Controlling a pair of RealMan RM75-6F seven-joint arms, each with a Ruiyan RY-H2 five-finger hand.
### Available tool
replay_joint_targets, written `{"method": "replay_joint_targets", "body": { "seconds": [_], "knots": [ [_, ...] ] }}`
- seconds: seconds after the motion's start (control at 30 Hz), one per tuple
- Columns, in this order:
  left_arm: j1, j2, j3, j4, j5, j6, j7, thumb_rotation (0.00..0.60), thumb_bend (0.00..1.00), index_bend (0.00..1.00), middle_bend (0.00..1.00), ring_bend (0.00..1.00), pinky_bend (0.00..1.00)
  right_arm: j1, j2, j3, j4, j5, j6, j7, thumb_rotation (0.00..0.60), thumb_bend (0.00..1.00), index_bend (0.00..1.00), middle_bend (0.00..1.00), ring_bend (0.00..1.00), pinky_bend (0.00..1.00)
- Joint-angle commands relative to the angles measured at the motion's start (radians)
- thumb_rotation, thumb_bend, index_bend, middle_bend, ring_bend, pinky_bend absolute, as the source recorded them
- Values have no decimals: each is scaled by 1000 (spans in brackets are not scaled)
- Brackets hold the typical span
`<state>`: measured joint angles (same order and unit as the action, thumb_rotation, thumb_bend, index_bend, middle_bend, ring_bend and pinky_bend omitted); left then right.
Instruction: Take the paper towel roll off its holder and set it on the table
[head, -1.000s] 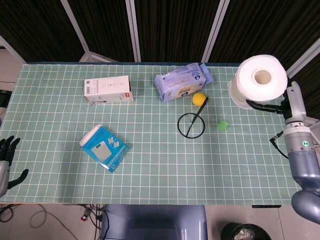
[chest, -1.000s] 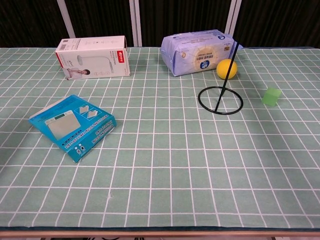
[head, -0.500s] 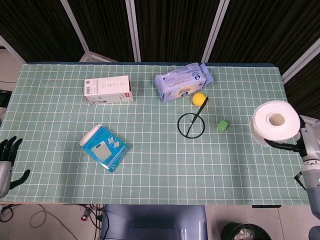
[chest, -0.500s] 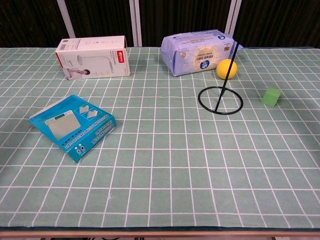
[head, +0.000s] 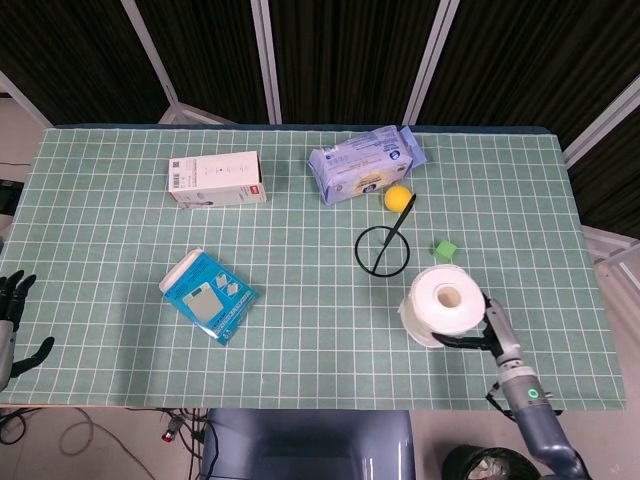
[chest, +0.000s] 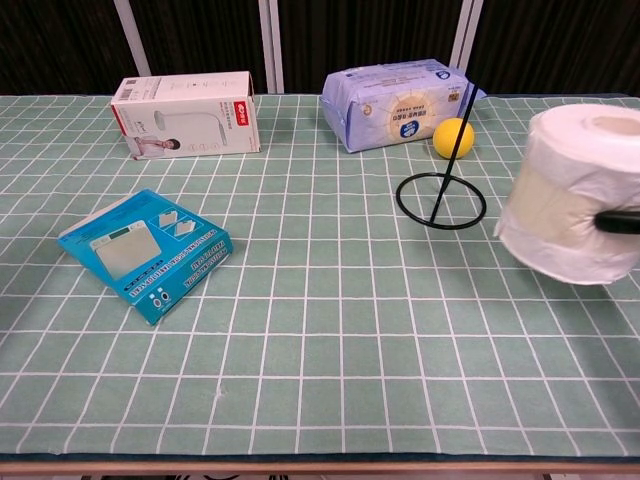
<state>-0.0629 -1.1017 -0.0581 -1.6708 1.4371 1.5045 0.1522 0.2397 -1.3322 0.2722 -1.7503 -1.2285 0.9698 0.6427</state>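
My right hand (head: 488, 330) grips the white paper towel roll (head: 441, 303) from its right side, low over the table's front right. In the chest view the paper towel roll (chest: 575, 193) fills the right edge, with a dark finger (chest: 620, 221) across its side. The empty black wire holder (head: 383, 247), a ring base with a slanted rod, stands just behind and left of the roll; the holder (chest: 441, 198) shows in the chest view too. My left hand (head: 10, 318) hangs off the table's left edge, fingers spread and holding nothing.
A yellow ball (head: 398, 197) and a blue wipes pack (head: 364, 164) lie behind the holder. A small green cube (head: 444, 248) sits just behind the roll. A white box (head: 217, 179) lies at the back left, a blue flat box (head: 208, 295) at the front left.
My right hand has carried the roll from the back right, high up, down and leftward to low over the front right of the table. The roll now enters the chest view.
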Motion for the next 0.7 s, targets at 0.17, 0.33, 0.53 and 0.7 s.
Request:
{"method": "replay_joint_targets", "body": {
  "seconds": [0.17, 0.33, 0.53, 0.7],
  "knots": [
    [-1, 0, -2, 0, -4, -1, -1, 600, 241, 80, 0, 0, 0, 67, -180, -29, 126, -10, 7, -17, 600, 0, 290, 297, 304, 201],
    [-1, 1, -3, 1, -5, -2, -4, 600, 241, 80, 0, 0, 0, 93, -268, -41, 196, -10, 14, -52, 600, 0, 290, 297, 299, 179],
    [0, 4, -5, 2, -8, -1, -11, 600, 241, 81, 0, 0, 0, 109, -300, -60, 239, -9, -7, -56, 600, 0, 167, 161, 123, 24],
    [0, 5, -4, 2, -6, -2, -10, 600, 241, 84, 0, 0, 0, 138, -247, -78, 218, -25, -102, -6, 600, 0, 0, 0, 0, 0]
  ]
}}
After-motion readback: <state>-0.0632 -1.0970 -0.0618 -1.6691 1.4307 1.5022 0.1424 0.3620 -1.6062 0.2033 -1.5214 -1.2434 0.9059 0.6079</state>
